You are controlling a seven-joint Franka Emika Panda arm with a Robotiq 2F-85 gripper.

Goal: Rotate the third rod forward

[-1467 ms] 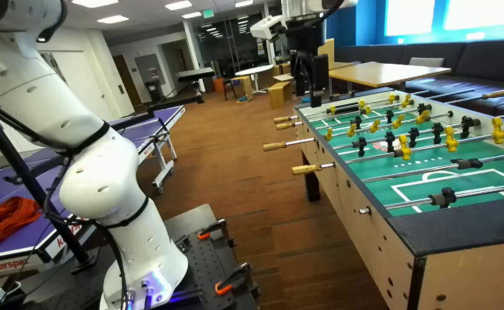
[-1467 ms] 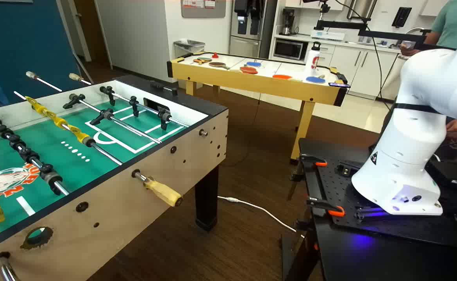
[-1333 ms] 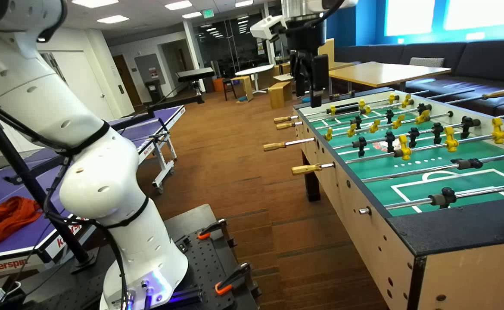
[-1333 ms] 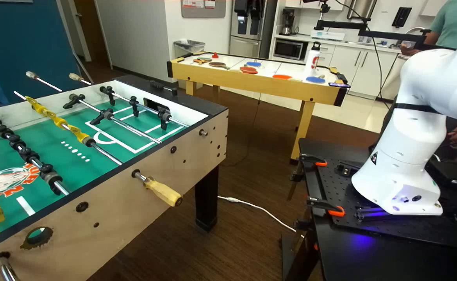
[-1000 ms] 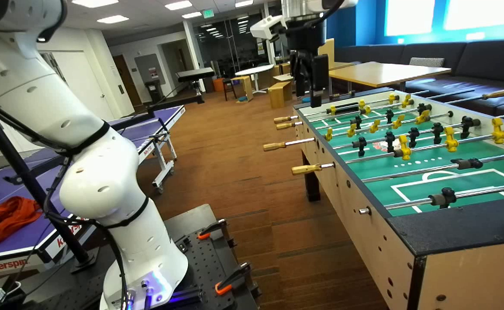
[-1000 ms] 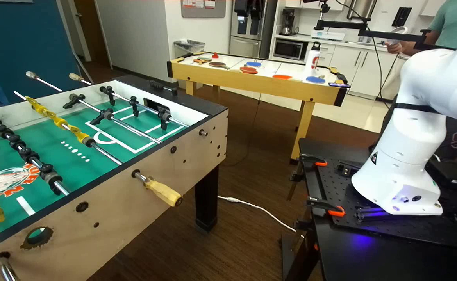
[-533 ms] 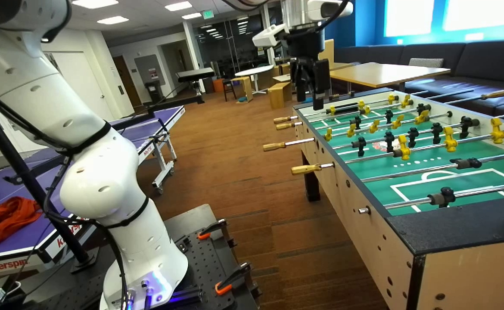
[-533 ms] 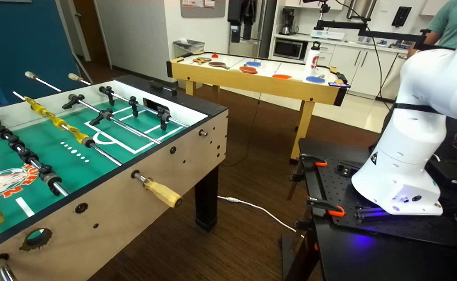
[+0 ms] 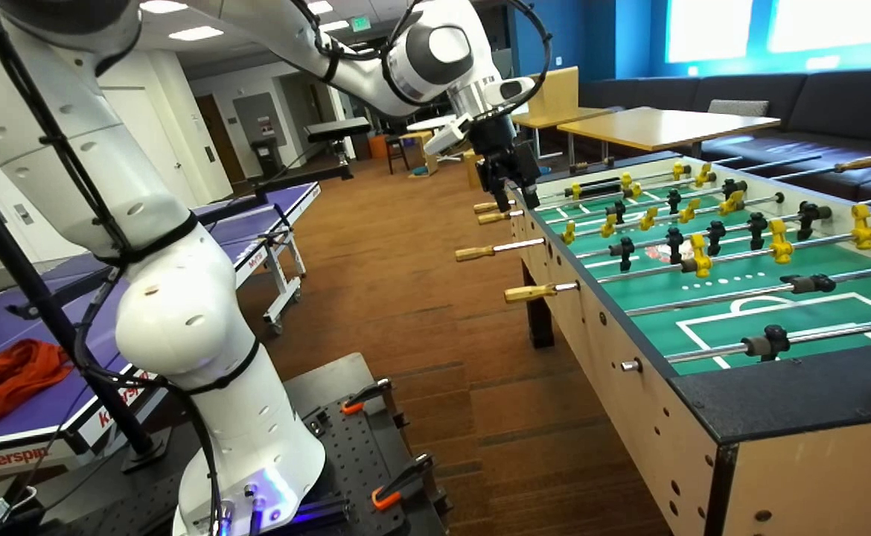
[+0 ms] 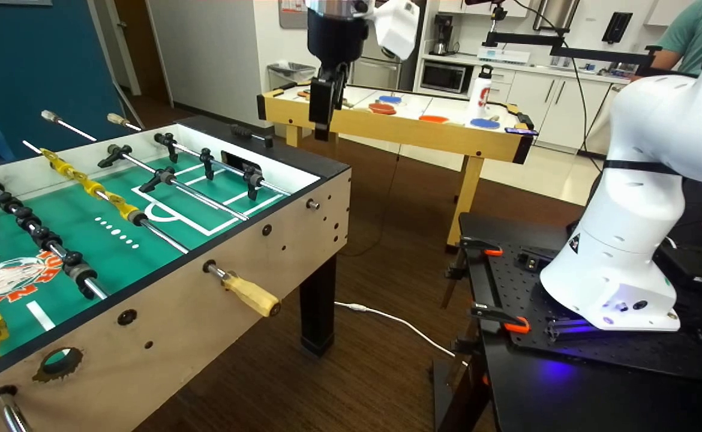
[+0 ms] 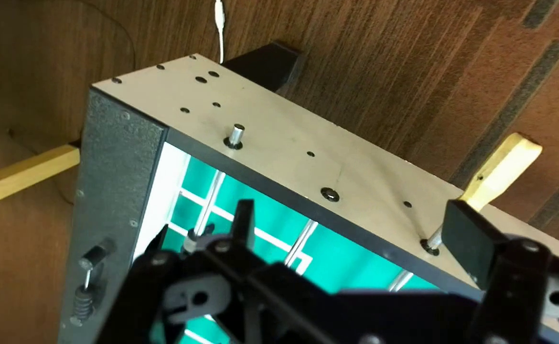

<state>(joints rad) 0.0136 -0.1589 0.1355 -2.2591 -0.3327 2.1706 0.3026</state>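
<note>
Lowered since half a second ago: my forearm (image 9: pixel 275 30) slopes across the top of an exterior view, and the wrist (image 9: pixel 473 95) now tilts, slanting my jaws toward the counter (image 9: pixel 633 413). Jaws spread wide. The third rod (image 10: pixel 153 228) crosses the counter, yellow figures (image 10: pixel 72 174) along it, tan handle (image 10: pixel 249 294) jutting outside the side wall (image 10: pixel 171 336). Wrist view: one finger (image 11: pixel 470 243) partly covers that handle; both exterior views put it below the jaws, apart from them. Their height above the counter's edge is hard for me to judge.
</note>
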